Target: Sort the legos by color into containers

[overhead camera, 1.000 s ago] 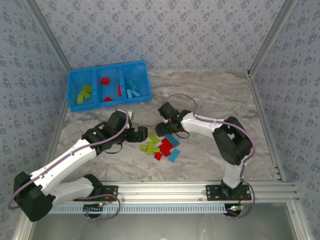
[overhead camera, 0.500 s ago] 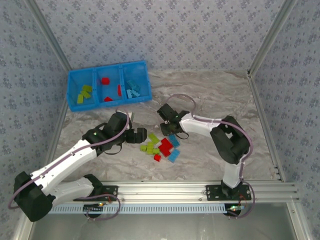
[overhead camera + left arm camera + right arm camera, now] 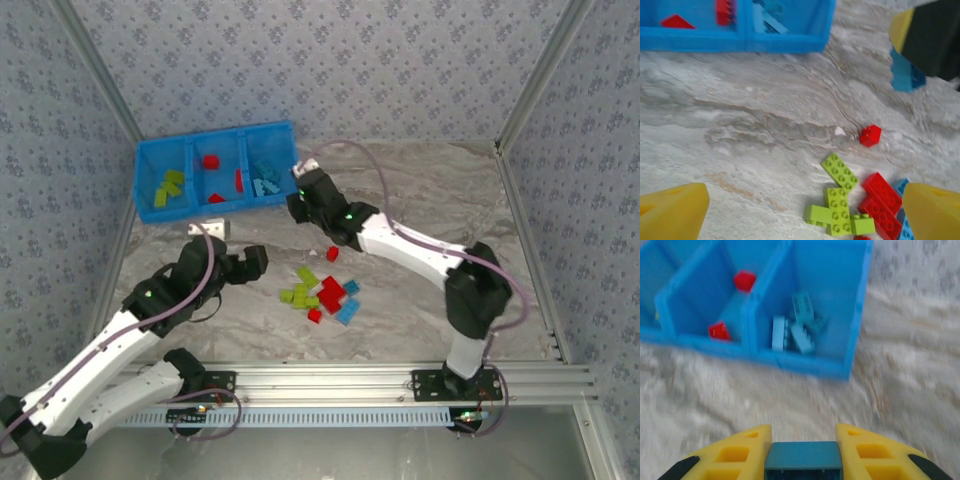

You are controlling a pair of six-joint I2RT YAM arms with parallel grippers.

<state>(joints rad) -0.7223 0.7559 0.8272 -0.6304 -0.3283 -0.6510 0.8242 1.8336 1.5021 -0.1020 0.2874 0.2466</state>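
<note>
The right claw is clenched on a light blue brick, held between its yellow fingers at the bottom centre of the right wrist view. Seen from the top, this claw hangs just off the lower right corner of the blue bin, which sits in the upper left of the frame. The bin's left compartment holds lime green bricks, the middle one red bricks, and the right one light blue bricks. The left claw is released, with its fingers spread to the lower corners of the left wrist view. Between them on the marbled table lie the loose legos in green, red and blue. A small red brick lies apart, just above that pile
</note>
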